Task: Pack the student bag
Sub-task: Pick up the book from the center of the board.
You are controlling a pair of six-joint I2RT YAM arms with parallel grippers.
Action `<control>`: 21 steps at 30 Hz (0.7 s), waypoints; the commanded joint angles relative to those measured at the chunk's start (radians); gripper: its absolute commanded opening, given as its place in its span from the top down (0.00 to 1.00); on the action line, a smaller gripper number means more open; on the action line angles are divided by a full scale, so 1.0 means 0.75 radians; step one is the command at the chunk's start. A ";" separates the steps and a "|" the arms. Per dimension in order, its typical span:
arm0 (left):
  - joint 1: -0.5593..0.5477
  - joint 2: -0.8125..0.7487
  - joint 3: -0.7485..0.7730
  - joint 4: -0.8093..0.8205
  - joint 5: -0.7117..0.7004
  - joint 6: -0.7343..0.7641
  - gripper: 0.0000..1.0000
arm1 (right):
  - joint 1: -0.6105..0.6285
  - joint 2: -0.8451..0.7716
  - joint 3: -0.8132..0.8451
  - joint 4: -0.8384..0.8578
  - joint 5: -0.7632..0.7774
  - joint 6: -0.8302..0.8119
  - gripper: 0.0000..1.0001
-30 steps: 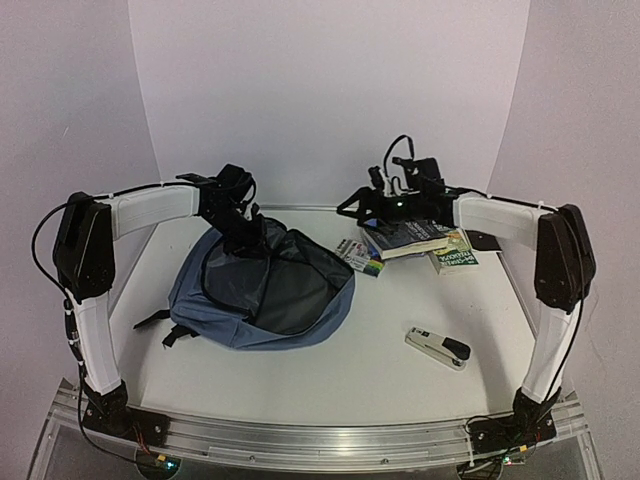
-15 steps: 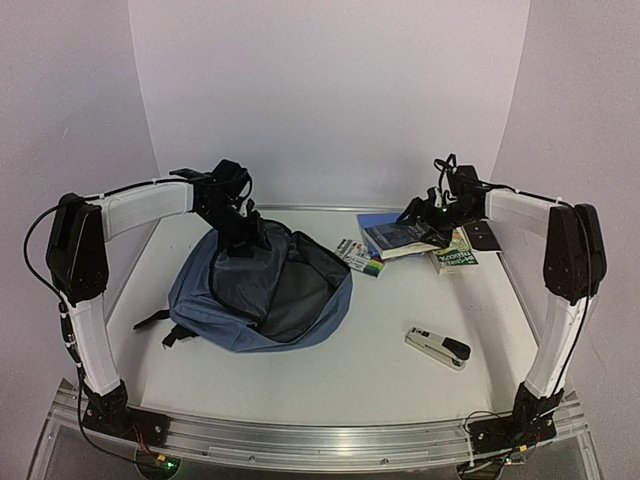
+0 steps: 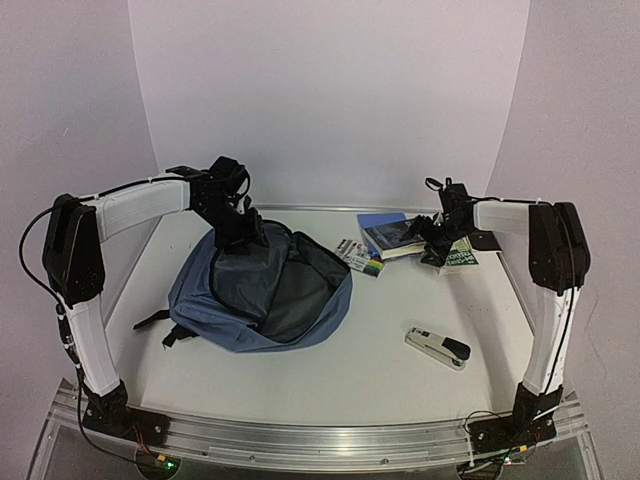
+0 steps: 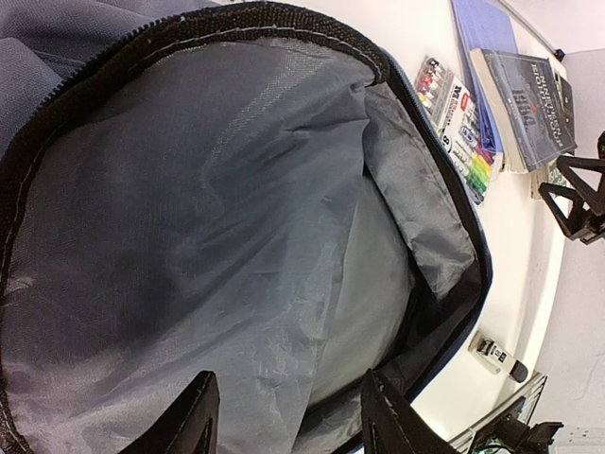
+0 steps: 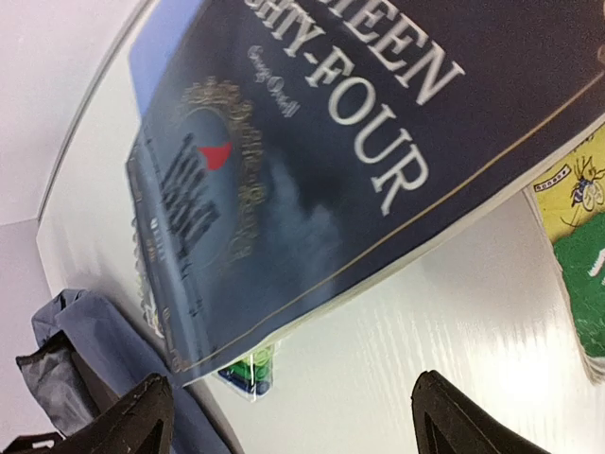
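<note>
The student bag (image 3: 230,310), slate-blue with dark grey lining, lies open at left centre of the table. My left gripper (image 3: 245,226) hovers at its back rim, open. In the left wrist view my gripper (image 4: 288,421) looks down into the bag's empty grey lining (image 4: 236,236). My right gripper (image 3: 432,242) is open and low at the near edge of a dark navy book (image 3: 395,236). In the right wrist view the gripper (image 5: 302,426) is empty, with the "Nineteen Eighty-Four" book (image 5: 331,142) just beyond it.
A blue folder (image 3: 377,220) lies under the navy book, and a green book (image 3: 460,259) lies to its right. A marker pack (image 3: 358,256) lies between bag and books. A stapler (image 3: 437,346) lies near the front right. White walls close the back.
My right gripper has swung right, away from the middle, and dropped low beside the books. My left gripper has stayed at the bag's rim; the bag's opening has settled slightly.
</note>
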 commanded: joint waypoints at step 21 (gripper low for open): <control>0.008 0.001 0.111 -0.083 -0.031 0.021 0.48 | 0.002 0.250 0.147 0.301 -0.058 0.268 0.31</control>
